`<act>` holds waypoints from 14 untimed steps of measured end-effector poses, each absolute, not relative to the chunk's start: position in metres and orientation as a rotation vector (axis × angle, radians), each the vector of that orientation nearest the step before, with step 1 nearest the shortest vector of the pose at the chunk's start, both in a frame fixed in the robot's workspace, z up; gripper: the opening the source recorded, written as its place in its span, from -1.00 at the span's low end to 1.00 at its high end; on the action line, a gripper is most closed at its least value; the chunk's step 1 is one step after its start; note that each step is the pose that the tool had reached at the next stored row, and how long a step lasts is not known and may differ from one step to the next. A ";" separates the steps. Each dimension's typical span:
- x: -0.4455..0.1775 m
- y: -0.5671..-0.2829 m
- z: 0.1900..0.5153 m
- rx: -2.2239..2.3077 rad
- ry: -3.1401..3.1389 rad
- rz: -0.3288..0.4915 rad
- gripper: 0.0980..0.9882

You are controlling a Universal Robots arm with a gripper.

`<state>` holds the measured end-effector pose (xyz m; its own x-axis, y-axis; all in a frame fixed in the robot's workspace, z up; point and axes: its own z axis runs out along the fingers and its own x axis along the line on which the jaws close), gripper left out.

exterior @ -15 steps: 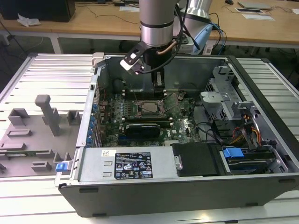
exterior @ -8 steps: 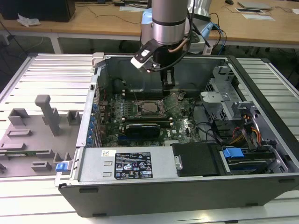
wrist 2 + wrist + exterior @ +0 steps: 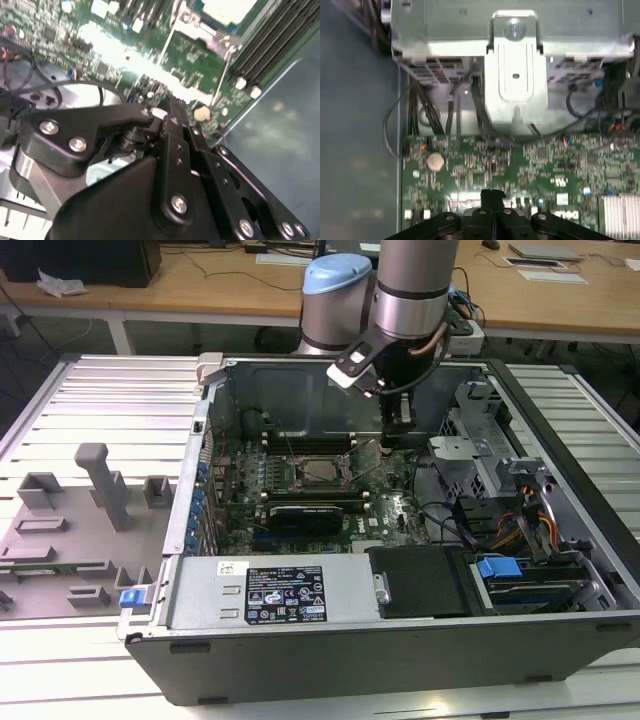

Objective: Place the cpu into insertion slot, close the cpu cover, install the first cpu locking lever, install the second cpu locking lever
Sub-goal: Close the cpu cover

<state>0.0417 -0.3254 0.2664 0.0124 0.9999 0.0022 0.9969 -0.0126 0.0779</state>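
Pale cpu (image 3: 227, 9) cropped by the second wrist view's edge; insertion slot (image 3: 322, 471) detail indistinct in the exterior view.

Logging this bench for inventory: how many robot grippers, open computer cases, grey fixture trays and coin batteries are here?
gripper: 1
computer case: 1
grey fixture tray: 1
coin battery: 1
Total: 4

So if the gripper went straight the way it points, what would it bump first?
Most likely the green motherboard, beside the insertion slot. In the first wrist view the shut gripper points down at the board; how close it is looks unclear.
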 end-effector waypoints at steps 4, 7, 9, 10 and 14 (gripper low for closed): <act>0.049 -0.325 0.262 2.199 2.174 0.078 -0.98; 0.051 -0.325 0.259 2.201 2.177 0.073 -0.98; 0.052 -0.325 0.254 2.202 2.179 0.069 -0.98; 0.053 -0.325 0.252 2.203 2.180 0.067 -0.98; 0.053 -0.325 0.242 2.207 2.184 0.059 -0.98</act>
